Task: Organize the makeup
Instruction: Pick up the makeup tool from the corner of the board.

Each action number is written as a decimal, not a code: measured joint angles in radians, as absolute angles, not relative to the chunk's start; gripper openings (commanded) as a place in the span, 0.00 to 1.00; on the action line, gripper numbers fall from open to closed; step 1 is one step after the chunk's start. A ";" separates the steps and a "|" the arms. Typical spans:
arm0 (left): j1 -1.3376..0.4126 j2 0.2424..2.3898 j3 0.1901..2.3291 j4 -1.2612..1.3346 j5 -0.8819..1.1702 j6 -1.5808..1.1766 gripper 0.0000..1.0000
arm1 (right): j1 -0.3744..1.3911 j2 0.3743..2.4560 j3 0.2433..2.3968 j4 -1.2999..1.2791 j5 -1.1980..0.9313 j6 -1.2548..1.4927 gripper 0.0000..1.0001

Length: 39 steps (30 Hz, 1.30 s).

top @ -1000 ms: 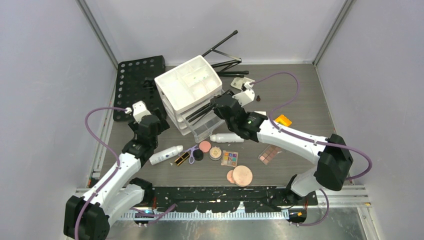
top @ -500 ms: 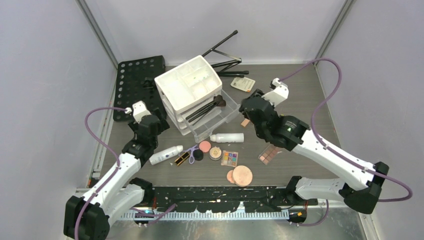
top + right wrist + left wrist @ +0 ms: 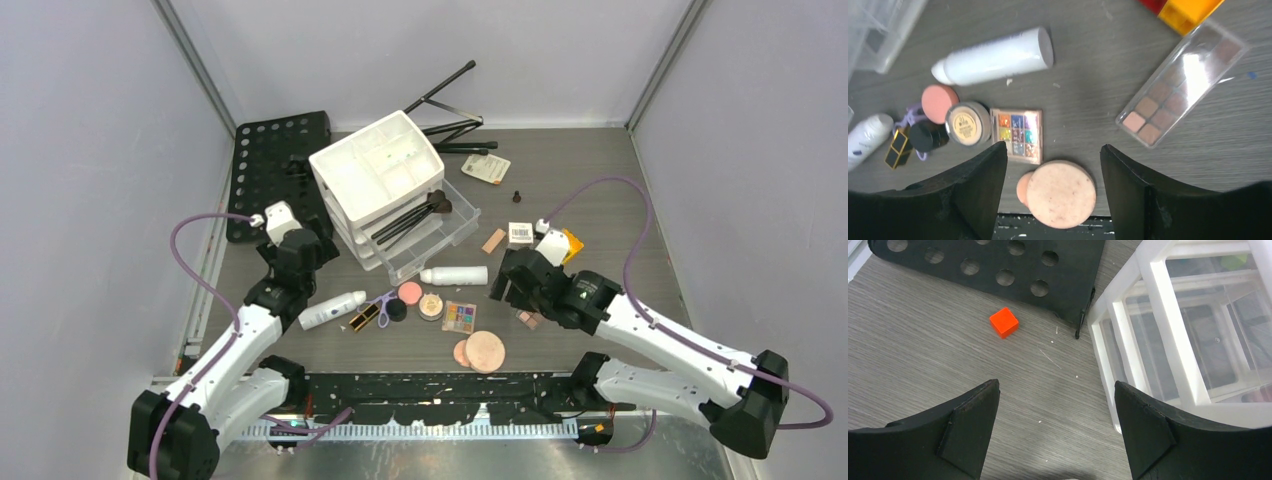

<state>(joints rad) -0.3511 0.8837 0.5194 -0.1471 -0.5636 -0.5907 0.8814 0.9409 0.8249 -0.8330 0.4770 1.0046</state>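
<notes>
Both agape, left tool (image 3: 1055, 387), right tool (image 3: 1053, 149), empty

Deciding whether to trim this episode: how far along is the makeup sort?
Early. Done: only the black brushes lie in the open drawer. In hand: nothing; left gripper and right gripper are open, empty. Left on the table: two white bottles, compacts, multicolour palette, neutral palette, lipstick.

brushes (image 3: 418, 213) in drawer (image 3: 458, 236), palette (image 3: 1016, 135) behind compact (image 3: 1060, 194)
</notes>
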 measured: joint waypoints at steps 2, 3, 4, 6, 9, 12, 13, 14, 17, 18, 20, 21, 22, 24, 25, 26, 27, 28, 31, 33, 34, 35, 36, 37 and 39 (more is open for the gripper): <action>-0.351 0.885 0.528 -0.160 -0.564 -0.594 0.86 | 0.882 0.937 0.781 -0.806 0.417 1.007 0.73; -0.351 0.884 0.535 -0.170 -0.564 -0.595 0.86 | 0.884 0.956 0.768 -0.780 0.383 1.006 0.73; -0.351 0.884 0.541 -0.176 -0.564 -0.595 0.86 | 0.890 0.974 0.765 -0.764 0.366 1.005 0.73; -0.351 0.881 0.544 -0.184 -0.564 -0.595 0.86 | 0.924 1.039 0.764 -0.700 0.335 1.000 0.72; -0.351 0.863 0.542 -0.207 -0.564 -0.595 0.87 | 0.987 1.113 0.764 -0.617 0.327 0.997 0.69; -0.351 0.832 0.535 -0.222 -0.566 -0.595 0.87 | 1.025 1.161 0.762 -0.545 0.326 0.997 0.67; -0.351 0.820 0.532 -0.226 -0.567 -0.595 0.87 | 1.030 1.169 0.759 -0.521 0.326 0.997 0.67; -0.351 0.811 0.528 -0.228 -0.568 -0.595 0.87 | 1.032 1.175 0.754 -0.498 0.326 0.997 0.66; -0.351 0.794 0.518 -0.230 -0.572 -0.595 0.87 | 1.033 1.179 0.740 -0.447 0.319 1.001 0.66; -0.351 0.794 0.515 -0.230 -0.572 -0.595 0.87 | 1.033 1.179 0.740 -0.440 0.318 1.001 0.66; -0.351 0.795 0.507 -0.229 -0.572 -0.595 0.87 | 1.033 1.179 0.740 -0.424 0.315 1.003 0.66; -0.351 0.795 0.501 -0.229 -0.572 -0.595 0.87 | 1.033 1.179 0.740 -0.418 0.315 1.005 0.66; -0.351 0.797 0.498 -0.230 -0.572 -0.595 0.87 | 1.034 1.179 0.740 -0.416 0.315 1.005 0.66; -0.351 0.805 0.496 -0.229 -0.572 -0.595 0.87 | 1.034 1.179 0.734 -0.410 0.316 1.007 0.66; -0.351 0.809 0.495 -0.228 -0.572 -0.595 0.87 | 1.034 1.178 0.729 -0.408 0.316 1.007 0.66; -0.351 0.812 0.494 -0.228 -0.571 -0.595 0.87 | 1.035 1.178 0.723 -0.407 0.316 1.007 0.66; -0.351 0.816 0.494 -0.226 -0.571 -0.595 0.87 | 1.035 1.176 0.715 -0.407 0.317 1.007 0.66; -0.351 0.820 0.494 -0.225 -0.571 -0.595 0.87 | 1.035 1.174 0.707 -0.408 0.319 1.008 0.66; -0.351 0.833 0.494 -0.221 -0.570 -0.595 0.87 | 1.035 1.161 0.697 -0.425 0.331 1.008 0.66; -0.351 0.838 0.494 -0.221 -0.566 -0.595 0.87 | 1.035 1.149 0.697 -0.439 0.343 1.008 0.66; -0.351 0.840 0.494 -0.221 -0.565 -0.595 0.87 | 1.035 1.143 0.697 -0.447 0.348 1.008 0.66; -0.351 0.841 0.494 -0.221 -0.564 -0.595 0.87 | 1.035 1.139 0.697 -0.455 0.354 1.008 0.66; -0.351 0.841 0.494 -0.221 -0.563 -0.595 0.87 | 1.035 1.137 0.697 -0.463 0.358 1.008 0.66; -0.351 0.841 0.494 -0.221 -0.564 -0.595 0.87 | 1.035 1.137 0.697 -0.473 0.364 1.009 0.66; -0.351 0.841 0.494 -0.220 -0.563 -0.595 0.87 | 1.035 1.137 0.697 -0.496 0.374 1.012 0.66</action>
<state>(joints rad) -0.3511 0.8406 0.4938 -0.2203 -0.5632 -0.5949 1.0348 1.1366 0.6968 -0.4957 0.3740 1.0122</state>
